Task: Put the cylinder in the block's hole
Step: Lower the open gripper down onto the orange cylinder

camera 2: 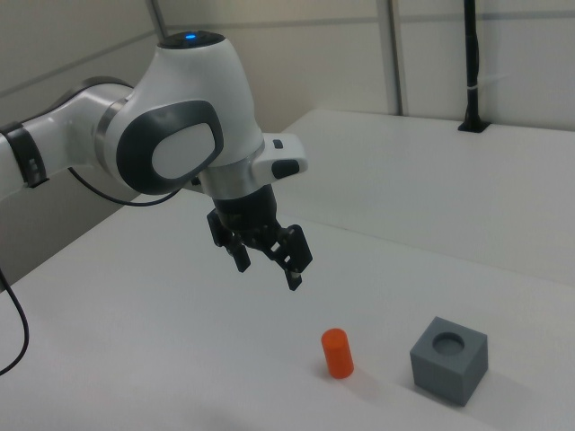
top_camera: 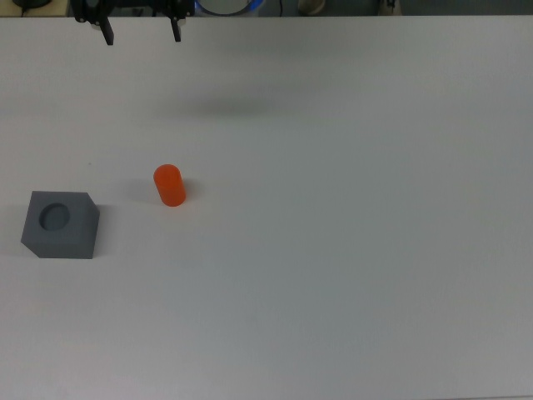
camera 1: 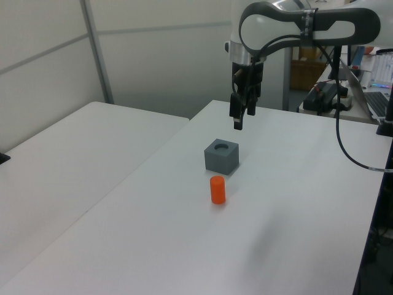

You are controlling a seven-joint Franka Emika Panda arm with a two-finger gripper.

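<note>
The orange-red cylinder (top_camera: 169, 185) stands upright on the white table, also seen as the cylinder (camera 1: 217, 189) and the cylinder (camera 2: 337, 353). The dark grey block (top_camera: 60, 225) rests a short way to the top view's left of it, with its round hole (top_camera: 56, 217) facing up and empty. The block (camera 1: 221, 156) and block (camera 2: 449, 359) show the same. My gripper (top_camera: 141, 35) hangs open and empty, high above the table near the far edge, apart from both objects. In the right view the gripper (camera 2: 268, 269) is up and left of the cylinder; in the left view the gripper (camera 1: 239, 117) appears up and slightly right of the block.
The white table (top_camera: 350, 250) spreads wide to the top view's right. A second white table (camera 1: 73, 153) adjoins it on the left view's left. Cables and desk equipment (camera 1: 344, 92) sit at the left view's right, behind the arm.
</note>
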